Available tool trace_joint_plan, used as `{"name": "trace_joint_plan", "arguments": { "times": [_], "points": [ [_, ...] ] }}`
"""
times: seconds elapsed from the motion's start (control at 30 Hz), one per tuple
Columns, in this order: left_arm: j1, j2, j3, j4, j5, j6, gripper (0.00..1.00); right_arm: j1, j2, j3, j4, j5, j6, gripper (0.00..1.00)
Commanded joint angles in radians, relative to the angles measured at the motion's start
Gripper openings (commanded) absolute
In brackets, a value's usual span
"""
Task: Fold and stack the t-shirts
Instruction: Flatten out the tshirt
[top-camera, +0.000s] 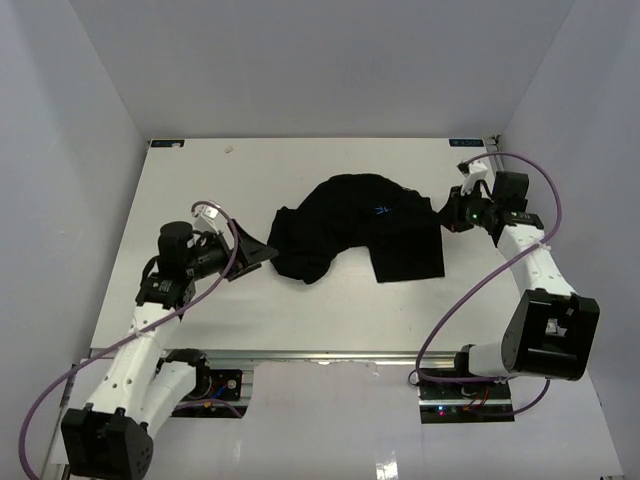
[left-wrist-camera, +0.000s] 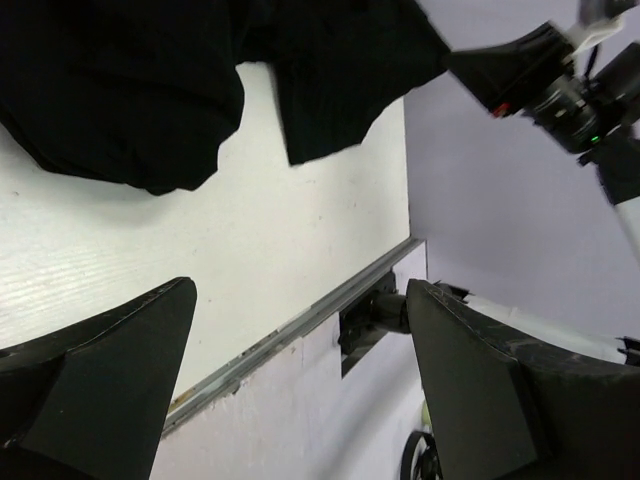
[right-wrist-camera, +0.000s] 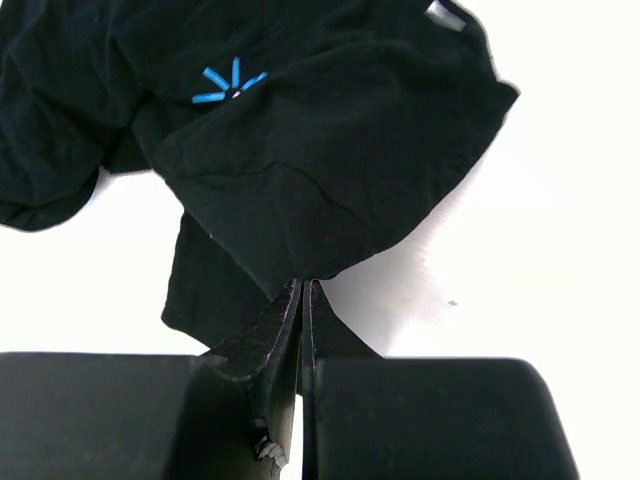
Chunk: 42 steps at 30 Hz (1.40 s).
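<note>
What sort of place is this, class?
Probably a robot lab test cell: a white table boxed by blank walls, a left arm and right arm bolted at its edge, one black t-shirt.

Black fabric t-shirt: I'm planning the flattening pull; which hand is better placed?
Right, probably: the right hand is shut on an edge of the black fabric t-shirt, while the left hand is open, apart from the cloth.

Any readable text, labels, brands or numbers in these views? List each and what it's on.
No words or numbers can be read in any view.
Blue logo on the black t-shirt: a starburst of short strokes, a sign only, no letters.
Small dark stickers at the far corners of the table: too small to read.
</note>
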Motion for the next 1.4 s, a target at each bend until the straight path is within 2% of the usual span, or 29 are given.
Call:
{"name": "trace_joint_plan", "arguments": {
  "times": [0.0, 0.17, 0.43, 0.67, 0.9, 1.07, 1.2, 1.37],
  "points": [
    [-0.12, 0.047, 0.002, 0.024, -0.136, -0.021, 0.98, -0.033, -0.024, 0.081, 0.02, -0.022, -0.014, 0.06],
    [-0.211, 0.154, 0.023, 0.024, -0.254, -0.032, 0.98, -0.121, 0.013, 0.181, 0.035, -0.022, -0.008, 0.06],
    [-0.271, 0.252, 0.068, 0.027, -0.297, -0.006, 0.98, -0.255, 0.106, 0.38, 0.053, 0.007, 0.004, 0.06],
    [-0.357, 0.346, 0.101, 0.05, -0.342, -0.006, 0.96, -0.264, 0.105, 0.451, 0.083, 0.017, 0.009, 0.06],
    [-0.461, 0.483, 0.176, 0.076, -0.389, 0.025, 0.94, -0.263, 0.022, 0.497, 0.15, -0.098, 0.067, 0.06],
    [-0.484, 0.471, 0.218, 0.072, -0.451, 0.065, 0.95, -0.177, -0.027, 0.593, 0.162, -0.132, 0.073, 0.06],
    [-0.484, 0.371, 0.213, 0.055, -0.508, 0.106, 0.96, 0.012, -0.017, 0.713, 0.181, -0.086, 0.109, 0.06],
    [-0.484, 0.236, 0.169, 0.036, -0.543, 0.123, 0.97, 0.251, 0.085, 0.999, 0.167, 0.053, 0.175, 0.06]
  ]
}}
